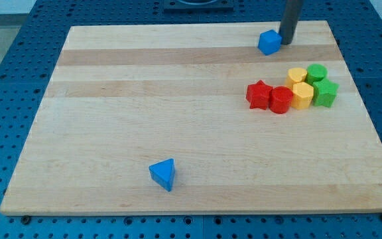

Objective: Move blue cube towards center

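Note:
The blue cube (268,42) sits near the view's top edge of the wooden board (144,99), right of the middle. My tip (286,42) stands just to the cube's right, touching or nearly touching its right side. The dark rod rises from there out of the view's top. A second blue block, a triangular wedge (163,174), lies near the view's bottom, left of centre.
A tight cluster lies at the view's right: a red star (259,94), a red cylinder (280,99), a yellow heart-shaped block, a yellow hexagon-like block (302,95), a green cylinder (317,72) and a green star (325,93). Blue pegboard (5,79) surrounds the board.

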Robot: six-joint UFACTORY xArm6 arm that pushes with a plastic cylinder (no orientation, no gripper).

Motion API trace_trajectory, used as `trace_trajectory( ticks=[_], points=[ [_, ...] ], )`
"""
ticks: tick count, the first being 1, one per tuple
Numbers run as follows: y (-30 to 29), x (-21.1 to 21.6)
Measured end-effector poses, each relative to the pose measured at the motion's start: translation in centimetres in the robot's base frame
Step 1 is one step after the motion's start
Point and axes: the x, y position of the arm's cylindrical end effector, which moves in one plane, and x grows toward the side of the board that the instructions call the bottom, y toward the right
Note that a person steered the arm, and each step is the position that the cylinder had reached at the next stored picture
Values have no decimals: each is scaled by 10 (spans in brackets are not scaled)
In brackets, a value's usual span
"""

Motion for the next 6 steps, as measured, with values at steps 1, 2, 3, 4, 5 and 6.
trace_trajectory(
  ticks=[1,2,3,4,5,6],
  points=[
    [-32,0],
    [-68,0],
    [-100,0],
    [-113,9],
    [-114,25],
    [-114,46]
  ],
)
